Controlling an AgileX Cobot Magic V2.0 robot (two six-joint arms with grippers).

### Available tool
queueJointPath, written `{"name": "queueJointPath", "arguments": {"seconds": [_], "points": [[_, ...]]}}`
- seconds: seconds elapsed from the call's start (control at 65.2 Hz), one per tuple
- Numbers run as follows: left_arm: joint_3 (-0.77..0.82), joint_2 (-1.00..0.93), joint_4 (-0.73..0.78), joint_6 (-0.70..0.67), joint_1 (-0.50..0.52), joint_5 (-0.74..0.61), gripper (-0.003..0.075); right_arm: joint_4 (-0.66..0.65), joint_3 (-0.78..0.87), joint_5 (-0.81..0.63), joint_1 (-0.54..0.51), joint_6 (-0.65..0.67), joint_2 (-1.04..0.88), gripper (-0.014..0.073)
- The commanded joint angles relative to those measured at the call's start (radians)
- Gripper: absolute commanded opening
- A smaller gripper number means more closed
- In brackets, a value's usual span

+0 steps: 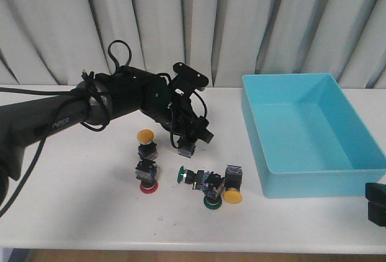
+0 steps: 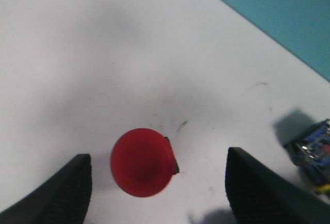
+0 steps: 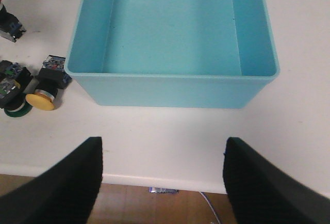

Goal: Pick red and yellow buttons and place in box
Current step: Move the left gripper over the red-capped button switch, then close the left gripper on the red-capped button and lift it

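Note:
My left gripper [image 1: 194, 134] is open and hangs just above a red button [image 1: 186, 149]. In the left wrist view its red cap [image 2: 140, 162] faces up between the spread fingers [image 2: 56, 193], nearer one finger and touching neither. A yellow button [image 1: 145, 136] stands upright to the left. A second red button [image 1: 148, 178] lies cap-down in front of it. A second yellow button [image 1: 232, 195] lies tipped over near the turquoise box [image 1: 265, 153]. My right gripper [image 1: 377, 204] is open and empty at the table's front edge, in front of the box [image 3: 172, 87].
Two green-capped switches [image 1: 182, 174] [image 1: 211, 201] lie beside the tipped yellow button [image 3: 41, 101]. In the left wrist view a switch body [image 2: 314, 152] lies at one side and the box wall [image 2: 289, 12] fills a corner. The table's front edge [image 3: 170, 178] lies under my right gripper [image 3: 162, 182].

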Motion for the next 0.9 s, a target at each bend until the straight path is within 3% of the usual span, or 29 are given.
{"name": "queueJointPath", "arguments": {"seconds": [0.0, 0.567, 0.89], "points": [[-0.067, -0.03, 0.098, -0.146, -0.012, -0.036, 0.0526, -0.009, -0.034, -0.059, -0.006, 0.0, 0.003, 0.0475], [-0.133, 0.084, 0.076, -0.167, -0.012, -0.032, 0.0517, -0.009, -0.034, -0.058, -0.006, 0.0, 0.003, 0.0475], [-0.133, 0.092, 0.084, -0.167, -0.012, -0.032, 0.033, -0.009, -0.034, -0.058, -0.006, 0.0, 0.003, 0.0475]]}}
